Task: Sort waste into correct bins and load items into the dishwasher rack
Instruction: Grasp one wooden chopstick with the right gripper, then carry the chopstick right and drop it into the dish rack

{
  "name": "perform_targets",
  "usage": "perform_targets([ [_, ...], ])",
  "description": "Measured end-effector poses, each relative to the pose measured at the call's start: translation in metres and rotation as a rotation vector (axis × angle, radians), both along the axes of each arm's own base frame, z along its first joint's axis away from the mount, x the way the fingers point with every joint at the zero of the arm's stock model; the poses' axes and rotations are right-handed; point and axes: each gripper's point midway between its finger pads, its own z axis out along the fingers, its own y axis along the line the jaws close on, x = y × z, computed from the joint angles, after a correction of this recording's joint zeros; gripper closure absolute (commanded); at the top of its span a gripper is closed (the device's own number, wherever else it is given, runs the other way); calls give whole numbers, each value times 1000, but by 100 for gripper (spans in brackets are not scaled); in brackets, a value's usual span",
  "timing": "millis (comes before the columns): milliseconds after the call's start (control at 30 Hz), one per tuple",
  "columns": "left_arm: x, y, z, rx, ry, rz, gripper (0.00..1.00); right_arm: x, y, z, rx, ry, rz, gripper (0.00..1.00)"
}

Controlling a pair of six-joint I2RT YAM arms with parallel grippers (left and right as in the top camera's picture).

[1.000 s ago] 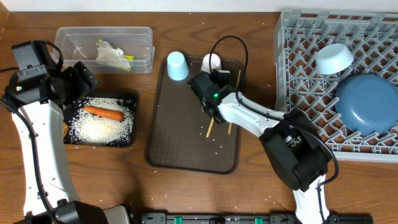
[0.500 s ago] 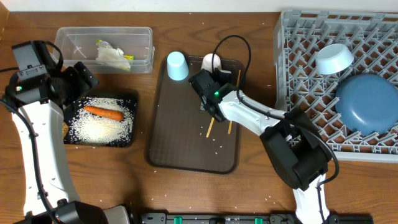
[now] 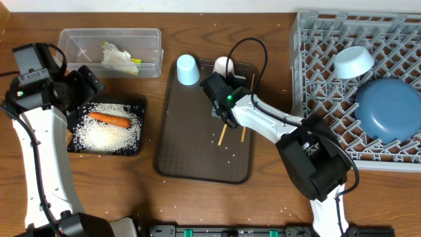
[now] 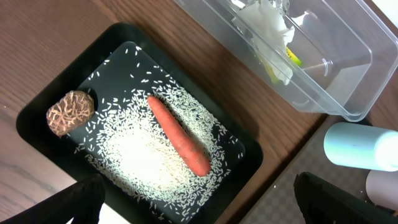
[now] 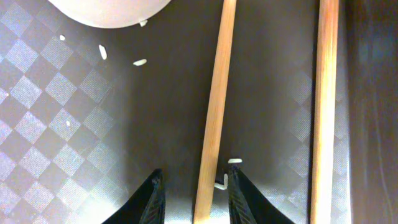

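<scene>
Two wooden chopsticks lie on the brown serving tray. My right gripper is down over the left chopstick. Its jaws straddle that stick, open, with a narrow gap on each side; the second chopstick lies to the right. A small white cup and a light-blue cup stand at the tray's far end. My left gripper hangs wide open above the black tray, which holds a carrot, rice and a brown lump.
The clear tub at the back left holds a crumpled tissue and a wrapper. The grey dishwasher rack on the right carries a white bowl and a dark-blue plate. Loose rice grains dot the brown tray.
My right gripper's jaws have narrowed around the left chopstick, and it has shifted slightly. The left arm has not moved.
</scene>
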Motion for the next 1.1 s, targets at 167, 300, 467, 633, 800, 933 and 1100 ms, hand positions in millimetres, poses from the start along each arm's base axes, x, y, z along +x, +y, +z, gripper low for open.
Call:
perform_targets([
  [167,0,0,0,0,0,0,2,-1,1,0,11,6,-7,89],
  [300,0,0,0,0,0,0,2,0,1,0,30,17,-17,95],
  [467,0,0,0,0,0,0,2,1,1,0,59,32,-30,99],
  [633,0,0,0,0,0,0,2,1,1,0,80,47,-33,99],
  [800,0,0,0,0,0,0,2,1,-6,2,90,65,-47,99],
  [933,0,0,0,0,0,0,2,0,-19,5,85,83,-54,99],
  [1100,0,0,0,0,0,0,2,5,-38,22,81,69,-36,99],
])
